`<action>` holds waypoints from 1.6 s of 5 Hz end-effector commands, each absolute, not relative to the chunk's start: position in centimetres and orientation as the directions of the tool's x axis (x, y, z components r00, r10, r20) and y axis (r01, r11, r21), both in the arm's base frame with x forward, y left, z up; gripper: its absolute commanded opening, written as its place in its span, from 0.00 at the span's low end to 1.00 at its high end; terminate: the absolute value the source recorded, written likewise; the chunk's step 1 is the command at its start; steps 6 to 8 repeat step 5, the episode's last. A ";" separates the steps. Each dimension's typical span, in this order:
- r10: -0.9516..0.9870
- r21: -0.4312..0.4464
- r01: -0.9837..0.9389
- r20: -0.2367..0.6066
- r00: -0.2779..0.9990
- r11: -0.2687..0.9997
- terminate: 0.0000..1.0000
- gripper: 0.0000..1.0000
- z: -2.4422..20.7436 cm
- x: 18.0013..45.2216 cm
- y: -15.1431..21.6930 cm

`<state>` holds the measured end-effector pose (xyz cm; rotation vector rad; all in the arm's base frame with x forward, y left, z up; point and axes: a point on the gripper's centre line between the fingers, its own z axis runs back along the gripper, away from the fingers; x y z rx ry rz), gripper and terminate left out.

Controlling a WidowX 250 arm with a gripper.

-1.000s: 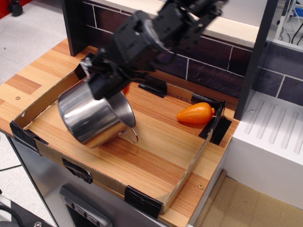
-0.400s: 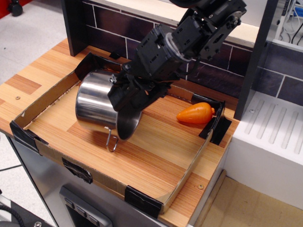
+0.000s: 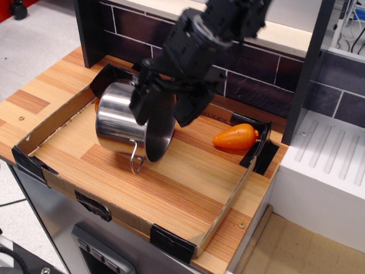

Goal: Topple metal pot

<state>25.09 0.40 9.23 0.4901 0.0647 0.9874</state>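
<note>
Observation.image shows the metal pot (image 3: 122,127) lying on its side inside the cardboard tray (image 3: 222,211) on the wooden table (image 3: 34,94), toward nine o'clock of the tray floor, its open mouth facing three o'clock and one wire loop handle hanging down at six o'clock. A moment ago the pot sat a touch lower and the black arm leaned in from two o'clock; now the arm has swung more upright and the pot has rolled slightly toward twelve o'clock. The end effector (image 3: 165,105) is spread open, one finger (image 3: 142,103) in front of the pot's rim, the other (image 3: 188,111) beside it. An orange carrot-shaped toy (image 3: 235,137) rests near three o'clock, well apart from the pot.
</note>
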 end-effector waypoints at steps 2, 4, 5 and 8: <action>0.819 0.163 -0.811 0.026 0.573 0.562 0.00 1.00 16.7 26.1 3.3; 0.822 0.119 -0.816 -0.006 0.570 0.566 0.00 1.00 18.7 26.1 4.4; 0.822 0.119 -0.816 -0.006 0.570 0.566 1.00 1.00 18.7 26.1 4.4; 0.822 0.119 -0.816 -0.006 0.570 0.566 1.00 1.00 18.7 26.1 4.4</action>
